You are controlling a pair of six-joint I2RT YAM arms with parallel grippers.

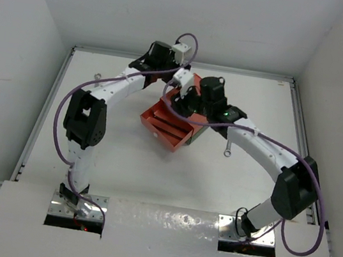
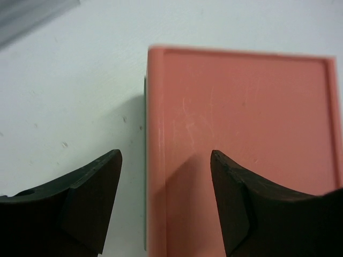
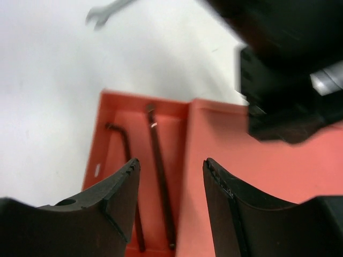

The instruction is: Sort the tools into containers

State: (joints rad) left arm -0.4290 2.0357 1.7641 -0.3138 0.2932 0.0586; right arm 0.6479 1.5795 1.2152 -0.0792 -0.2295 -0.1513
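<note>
Left gripper [image 2: 165, 156], jaws apart and empty, straddles the raised edge of the smooth orange-red box [image 2: 252, 107]. Right gripper [image 3: 171, 163], jaws likewise parted, hangs over the open drawer [image 3: 115, 115] holding two thin black rods [image 3: 161, 182]. A silver wrench [image 3: 107, 12] lies apart on the white table [image 1: 119, 172].

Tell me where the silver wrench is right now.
The silver wrench lies on the table just right of the orange-red box, beside the right arm in the top view.

White table [image 1: 119, 172]; grey metal rails [image 1: 36, 134] along its left and right edges; white walls [image 1: 176, 13] around it; shiny crinkled foil strip [image 1: 164, 219] at near edge.
</note>
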